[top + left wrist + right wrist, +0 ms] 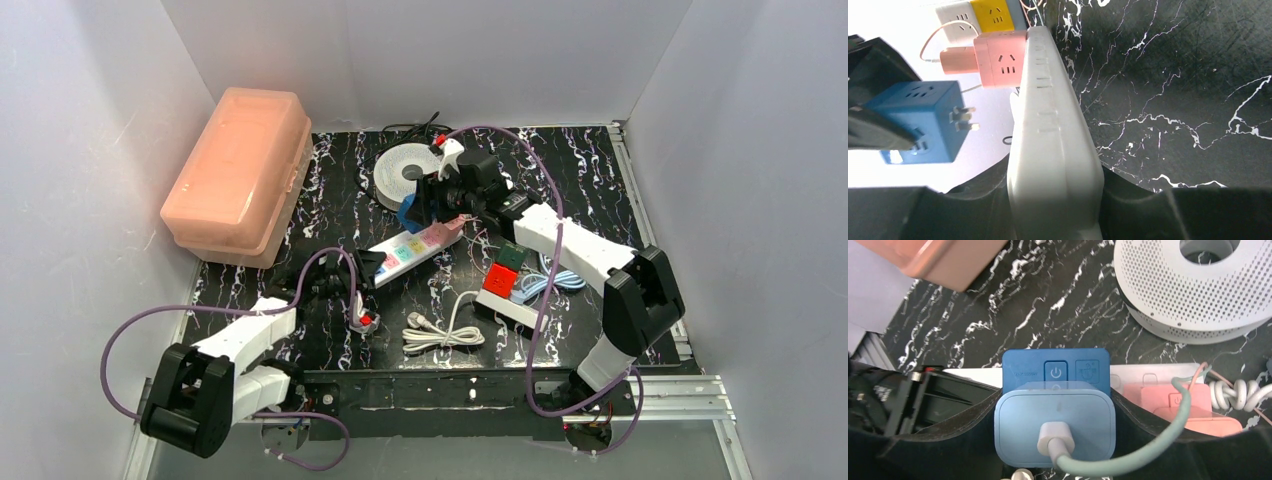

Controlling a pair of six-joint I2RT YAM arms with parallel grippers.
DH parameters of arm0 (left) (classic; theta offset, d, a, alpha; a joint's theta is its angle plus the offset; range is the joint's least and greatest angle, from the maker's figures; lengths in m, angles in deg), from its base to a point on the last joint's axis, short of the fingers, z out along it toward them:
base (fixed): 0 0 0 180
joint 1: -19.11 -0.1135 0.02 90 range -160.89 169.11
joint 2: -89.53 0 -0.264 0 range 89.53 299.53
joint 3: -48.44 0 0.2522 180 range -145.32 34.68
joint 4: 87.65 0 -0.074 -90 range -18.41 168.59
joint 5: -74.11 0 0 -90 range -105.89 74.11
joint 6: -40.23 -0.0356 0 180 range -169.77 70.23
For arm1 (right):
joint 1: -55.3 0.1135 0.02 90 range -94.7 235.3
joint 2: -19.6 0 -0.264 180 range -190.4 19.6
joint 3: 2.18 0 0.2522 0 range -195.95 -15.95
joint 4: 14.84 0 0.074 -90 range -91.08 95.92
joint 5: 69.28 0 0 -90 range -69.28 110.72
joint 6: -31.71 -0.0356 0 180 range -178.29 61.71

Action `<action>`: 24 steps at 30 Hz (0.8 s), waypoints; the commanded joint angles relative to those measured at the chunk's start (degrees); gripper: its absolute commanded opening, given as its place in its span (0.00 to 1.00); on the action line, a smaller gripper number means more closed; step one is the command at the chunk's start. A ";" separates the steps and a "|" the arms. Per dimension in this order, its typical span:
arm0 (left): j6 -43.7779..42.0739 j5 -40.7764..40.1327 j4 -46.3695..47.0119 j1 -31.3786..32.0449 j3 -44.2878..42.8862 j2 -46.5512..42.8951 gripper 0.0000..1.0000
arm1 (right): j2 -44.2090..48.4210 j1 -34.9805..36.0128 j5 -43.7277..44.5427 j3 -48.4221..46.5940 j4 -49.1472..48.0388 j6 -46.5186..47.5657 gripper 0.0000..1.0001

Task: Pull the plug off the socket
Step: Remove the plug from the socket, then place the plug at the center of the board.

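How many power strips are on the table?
2. One power strip lies mid-table, its end in the left gripper; the second strip sits near the right arm, carrying a red cube. More could hide under the arms.

Both arms same build: left arm point(245, 345) and right arm point(575, 250) have white link shells with chunky black joint housings at shoulder and elbow. One purple cable point(112, 350) per arm, looping loose from base to wrist. Left gripper point(362, 268) and right gripper point(432, 205) are black, and each wrist carries a small white block with a red tip. Wrist views: left fingers point(923, 212) matte black, broad, inner faces scooped. Right fingers point(948, 435) look the same, slightly scuffed.
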 commanded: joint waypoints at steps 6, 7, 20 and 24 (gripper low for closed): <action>2.01 -4.01 -6.24 0.60 5.51 7.47 0.87 | 6.84 -0.11 -2.79 0.82 -6.69 -1.01 0.01; 2.35 -5.11 -7.20 0.60 5.80 8.02 0.97 | 7.52 -0.03 -2.75 1.44 -6.48 -0.93 0.01; 3.74 -12.24 -47.33 0.27 2.17 -4.00 0.98 | 12.97 0.60 -1.26 5.21 -2.44 0.76 0.01; 7.11 -14.02 -60.91 -1.07 -4.46 -7.60 0.98 | 13.59 0.61 -1.24 4.60 -1.15 1.44 0.01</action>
